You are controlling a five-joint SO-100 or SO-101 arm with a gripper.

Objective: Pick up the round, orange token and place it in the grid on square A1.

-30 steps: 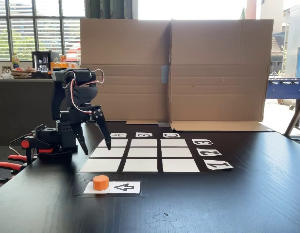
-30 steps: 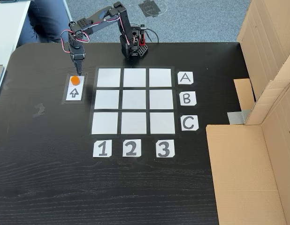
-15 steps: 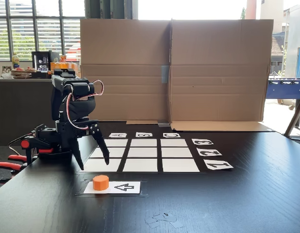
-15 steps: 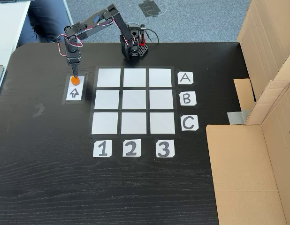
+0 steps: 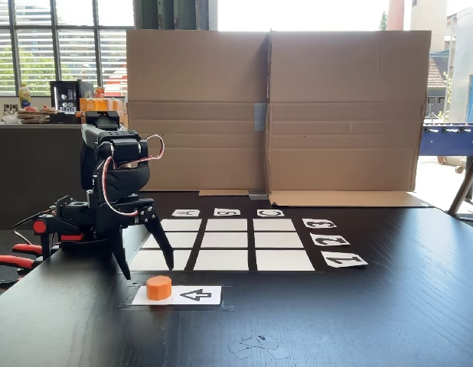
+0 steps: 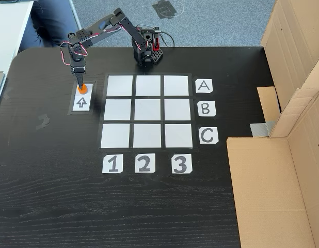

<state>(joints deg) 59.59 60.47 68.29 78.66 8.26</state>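
hovering with its two fingers spread wide, the gripper [image 5: 147,269] hangs right above the token [image 5: 158,287], which sits on the arrow card [image 5: 192,294] at lower left, so it can drop around it before going to square a1 [image 6: 120,85] of the grid [image 6: 148,111].

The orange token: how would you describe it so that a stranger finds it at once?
On the black table lies a grid of nine white squares. Beside it, in the view from above, is a separate white card with a black arrow. The token stands on that card's end, a short orange cylinder, the only coloured piece there.
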